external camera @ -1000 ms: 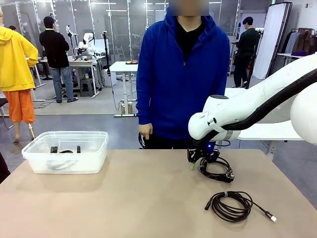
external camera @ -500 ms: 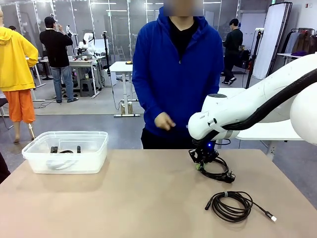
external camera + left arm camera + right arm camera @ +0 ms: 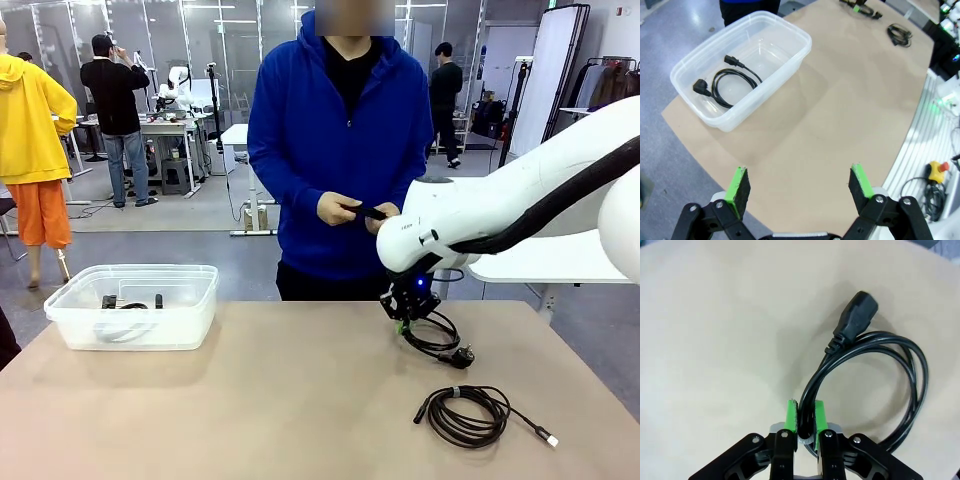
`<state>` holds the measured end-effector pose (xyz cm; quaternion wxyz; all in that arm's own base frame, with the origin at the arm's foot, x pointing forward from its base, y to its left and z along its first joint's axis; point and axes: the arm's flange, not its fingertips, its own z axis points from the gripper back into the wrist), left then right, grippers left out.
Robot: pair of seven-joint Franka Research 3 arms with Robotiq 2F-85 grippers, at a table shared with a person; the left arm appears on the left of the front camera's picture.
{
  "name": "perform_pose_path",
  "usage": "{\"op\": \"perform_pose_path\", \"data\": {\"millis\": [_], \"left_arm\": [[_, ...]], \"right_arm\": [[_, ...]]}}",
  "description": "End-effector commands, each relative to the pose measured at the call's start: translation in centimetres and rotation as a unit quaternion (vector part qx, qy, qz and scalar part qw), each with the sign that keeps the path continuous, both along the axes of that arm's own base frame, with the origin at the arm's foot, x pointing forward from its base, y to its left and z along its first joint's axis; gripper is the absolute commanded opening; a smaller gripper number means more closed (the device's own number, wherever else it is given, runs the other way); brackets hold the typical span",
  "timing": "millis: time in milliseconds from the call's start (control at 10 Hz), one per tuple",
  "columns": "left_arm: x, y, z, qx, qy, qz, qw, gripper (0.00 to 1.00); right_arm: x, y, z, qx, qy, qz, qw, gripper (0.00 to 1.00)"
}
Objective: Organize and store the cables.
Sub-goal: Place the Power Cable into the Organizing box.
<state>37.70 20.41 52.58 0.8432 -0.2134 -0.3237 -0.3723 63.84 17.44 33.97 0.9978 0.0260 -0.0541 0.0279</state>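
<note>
Found a clear plastic bin (image 3: 195,325) toward 9 o'clock on the table (image 3: 250,400), upright and open-topped. Saw inside it one stored cable (image 3: 725,87), black and loosely coiled on the bin's floor, with a chunky plug at the coil's 9 o'clock end and a slimmer connector toward 12 o'clock in the left wrist view. From the front, made out those contents only as dark shapes through the cloudy wall.

Found the right gripper (image 3: 805,412) low over the table toward 2 o'clock in the front view, green pads pressed together on a strand of the power cord (image 3: 912,370). Saw that cord as a round black coil, its moulded connector pointing to 12 o'clock in the right wrist view. Could barely see the pinched stretch between the pads. Lost the lowest arc of the coil behind the gripper's body. Could not judge from either view any lift of the coil off the table.

Noted a thinner loose coil (image 3: 465,412) toward 4 o'clock on the table, near the power cord but apart from it and from the gripper, with a slim pale-tipped connector trailing to 4 o'clock.

Found the left gripper (image 3: 798,172) hanging above the table's edge, jaws wide apart over bare table, with the bin toward 11 o'clock from it.

Saw the person's hands (image 3: 340,208) beyond the table at 12 o'clock, both on a small black item (image 3: 368,212), too small to identify
</note>
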Motion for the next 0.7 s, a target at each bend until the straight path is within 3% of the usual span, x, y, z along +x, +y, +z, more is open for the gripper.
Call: {"op": "perform_pose_path", "data": {"millis": [0, 200, 600], "left_arm": [[-0.2, -0.1, 0.1, 0.004, -0.003, 0.001, 1.0, 1.0], [-0.2, -0.1, 0.1, 0.004, -0.003, 0.001, 1.0, 1.0], [-0.2, -0.1, 0.1, 0.004, -0.003, 0.001, 1.0, 1.0]], "right_arm": [[-1.9, 0.2, 4.5, -0.007, -0.002, -0.025, 1.0, 0.0], [-2.7, 0.6, 7.1, -0.012, 0.01, -0.031, 0.999, 0.0], [-4.6, 4.3, 10.0, -0.02, -0.019, -0.012, 1.0, 0.0]]}}
